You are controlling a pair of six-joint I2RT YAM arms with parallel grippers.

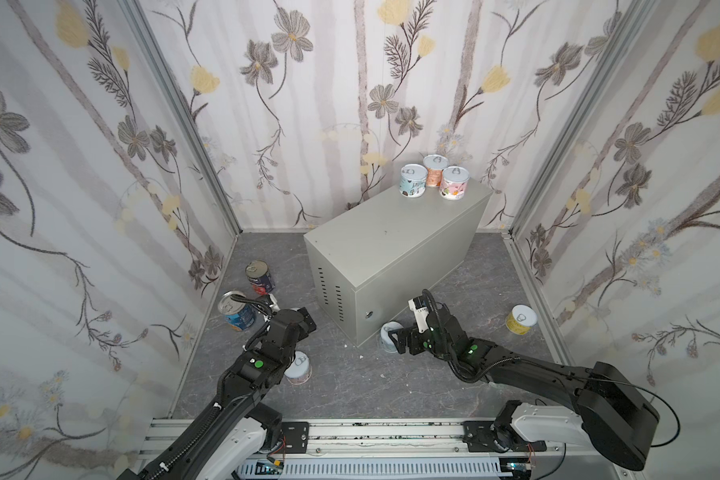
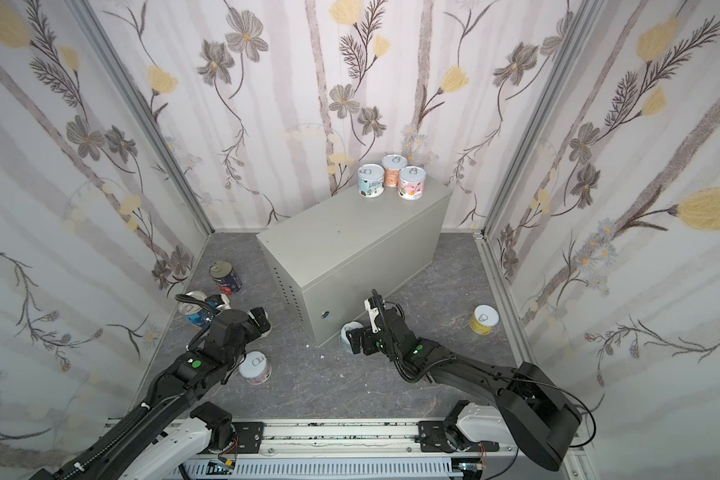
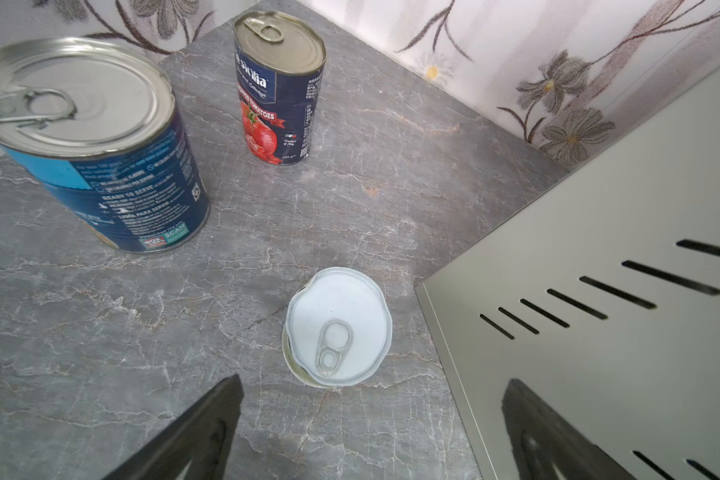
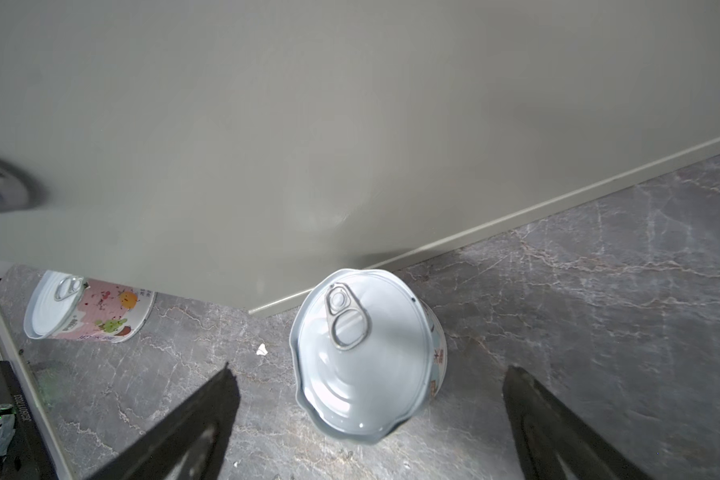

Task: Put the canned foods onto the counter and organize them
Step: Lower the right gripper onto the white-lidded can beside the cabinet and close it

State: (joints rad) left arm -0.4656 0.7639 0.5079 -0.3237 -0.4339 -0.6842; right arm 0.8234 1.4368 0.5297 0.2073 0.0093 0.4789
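Beside the counter [image 1: 391, 241], the left gripper [image 3: 373, 380] and right gripper [image 4: 370, 366] gape wide, empty (facing a white-lidded can [image 3: 339, 328] and a pale-labelled can [image 4: 362, 332] respectively).

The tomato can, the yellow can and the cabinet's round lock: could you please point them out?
tomato can [image 3: 277, 104], left wrist view, on its navy-red label.
yellow can [image 1: 523, 316], in a top view, on its white lid.
round lock [image 1: 368, 314], in a top view, on its centre.

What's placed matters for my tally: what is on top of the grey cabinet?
Three short white-lidded cans stand upright at the far end of the cabinet: blue can, orange can, pink can. The orange can is partly hidden behind the other two.
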